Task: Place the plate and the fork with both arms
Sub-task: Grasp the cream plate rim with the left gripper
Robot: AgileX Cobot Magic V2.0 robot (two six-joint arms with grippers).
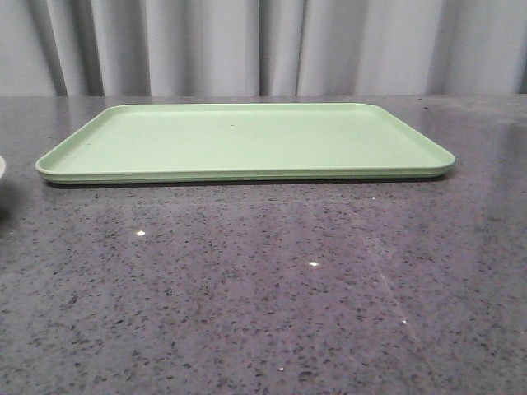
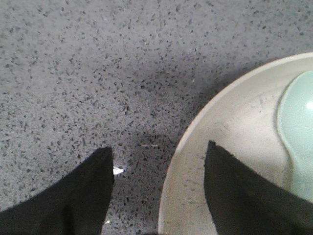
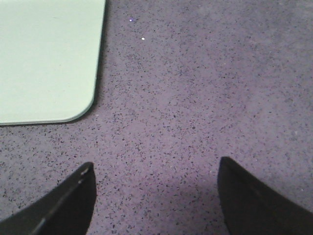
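Observation:
The pale cream plate shows in the left wrist view, with a pale blue-green spoon-like utensil lying in it. A sliver of the plate's rim shows at the front view's left edge. My left gripper is open and straddles the plate's rim, one finger over the plate's inside and the other over the bare table. My right gripper is open and empty over bare table, near a corner of the light-green tray. The yellow fork is out of view. Neither gripper shows in the front view.
The flat light-green tray lies empty at the back middle of the dark speckled table. A grey curtain hangs behind the table.

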